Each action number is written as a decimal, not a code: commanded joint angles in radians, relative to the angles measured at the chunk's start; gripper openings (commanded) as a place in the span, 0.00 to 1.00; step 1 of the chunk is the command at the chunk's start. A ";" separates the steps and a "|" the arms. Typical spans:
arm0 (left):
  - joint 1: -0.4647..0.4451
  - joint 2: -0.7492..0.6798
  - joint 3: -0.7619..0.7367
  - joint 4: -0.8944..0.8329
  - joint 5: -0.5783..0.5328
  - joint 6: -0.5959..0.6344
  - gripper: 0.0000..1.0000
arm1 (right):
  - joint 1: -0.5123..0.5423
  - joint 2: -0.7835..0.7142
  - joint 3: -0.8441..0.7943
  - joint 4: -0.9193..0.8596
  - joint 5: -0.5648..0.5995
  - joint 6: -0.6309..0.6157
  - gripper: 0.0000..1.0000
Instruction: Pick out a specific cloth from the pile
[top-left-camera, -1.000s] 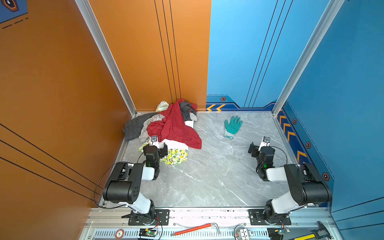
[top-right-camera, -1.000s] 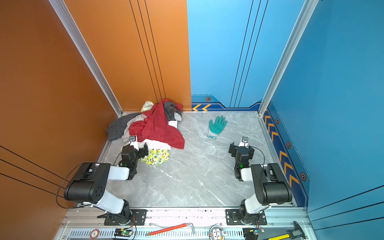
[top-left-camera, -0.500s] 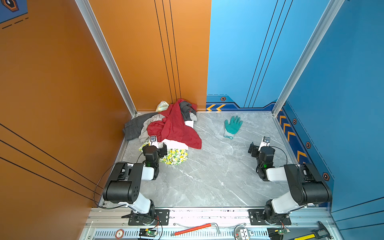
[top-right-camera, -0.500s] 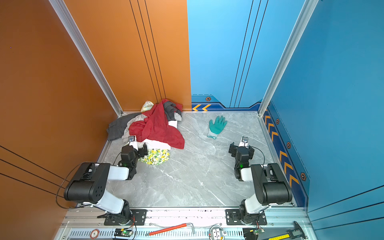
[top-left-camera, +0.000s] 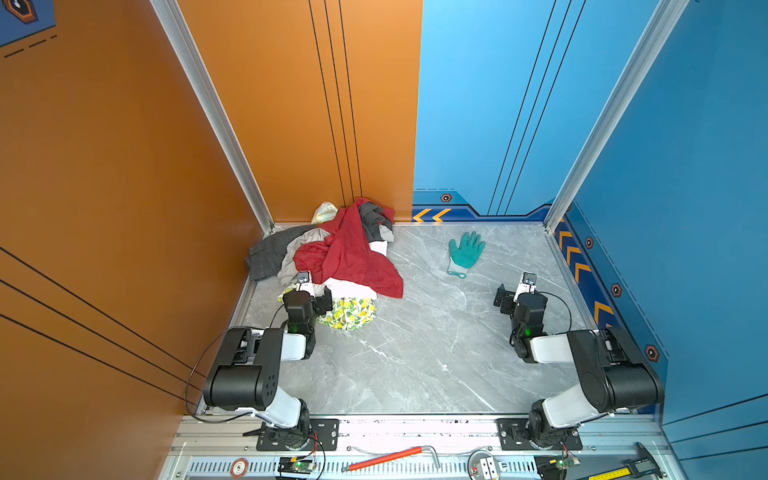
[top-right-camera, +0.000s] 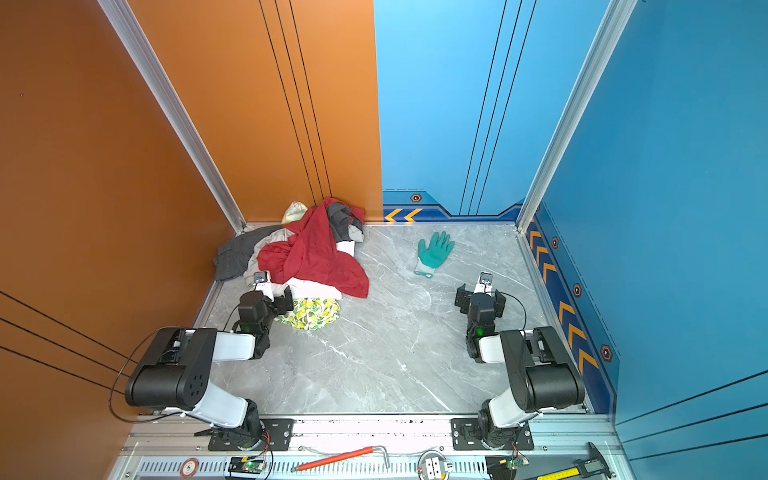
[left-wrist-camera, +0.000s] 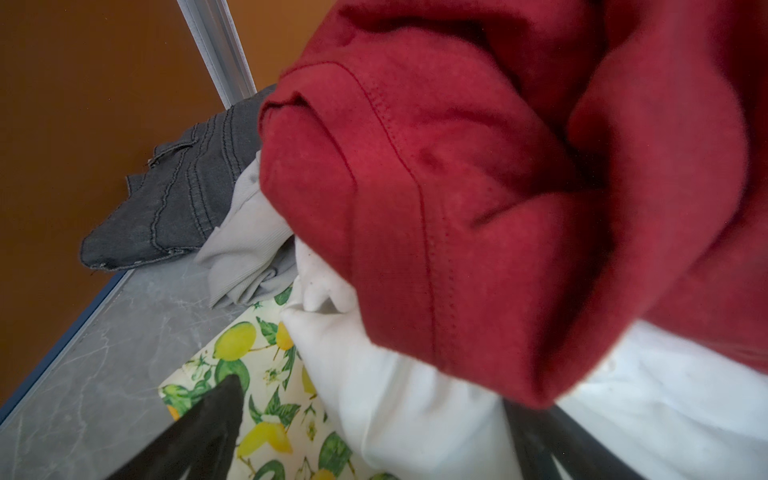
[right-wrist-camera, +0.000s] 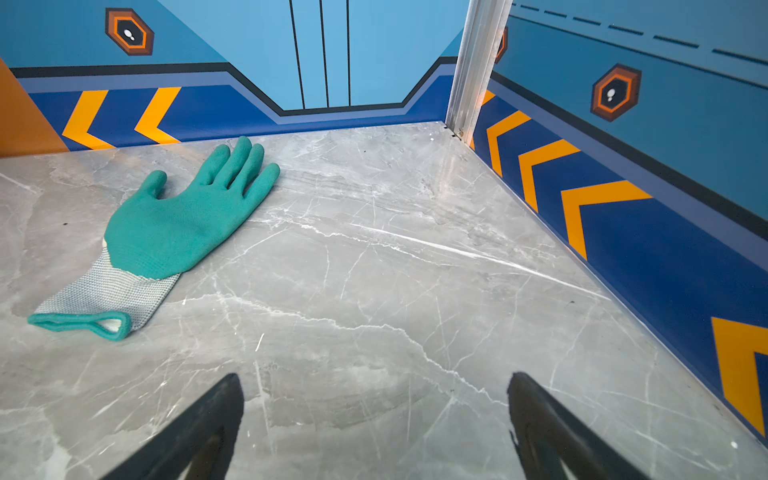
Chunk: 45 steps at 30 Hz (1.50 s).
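The left gripper (left-wrist-camera: 374, 436) stands at the near edge of the pile (top-left-camera: 328, 266), its jaws spread wide and closed on nothing. The cloth (left-wrist-camera: 395, 415), plain white and thick, bulges into the gap between the two black fingers (left-wrist-camera: 199, 432). Whether either pad actually touches it cannot be told from the wrist view. A red cloth (left-wrist-camera: 457, 187) drapes over the white one directly ahead of the gripper and covers most of it. A lemon-print fabric (left-wrist-camera: 266, 374) lies under the white fold, beneath the gripper's left finger. Further ahead and to the left sit a light grey-beige garment (left-wrist-camera: 245, 245) and, beyond it, a dark grey denim piece (left-wrist-camera: 174, 199) against the orange wall.

Across the marble table (right-wrist-camera: 415, 291), the right gripper (right-wrist-camera: 374, 432) is likewise fully open and empty, low over bare stone. A green glove (right-wrist-camera: 183, 220) lies flat ahead of it and to its left, well apart from the heap.
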<state>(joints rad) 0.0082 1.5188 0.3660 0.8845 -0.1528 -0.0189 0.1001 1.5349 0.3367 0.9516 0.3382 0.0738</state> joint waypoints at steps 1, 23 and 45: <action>0.019 -0.080 0.014 -0.073 0.070 -0.025 0.98 | 0.011 -0.038 -0.018 0.032 0.043 -0.029 1.00; 0.038 -0.498 0.382 -1.092 0.150 -0.340 0.98 | 0.163 -0.284 0.524 -0.732 -0.005 0.202 1.00; 0.227 -0.427 0.349 -1.201 0.534 -0.785 0.70 | 0.479 -0.035 0.751 -0.829 -0.620 -0.019 0.99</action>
<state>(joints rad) 0.2264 1.0771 0.7341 -0.3557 0.2867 -0.7895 0.5629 1.4883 1.0599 0.1627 -0.2413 0.1219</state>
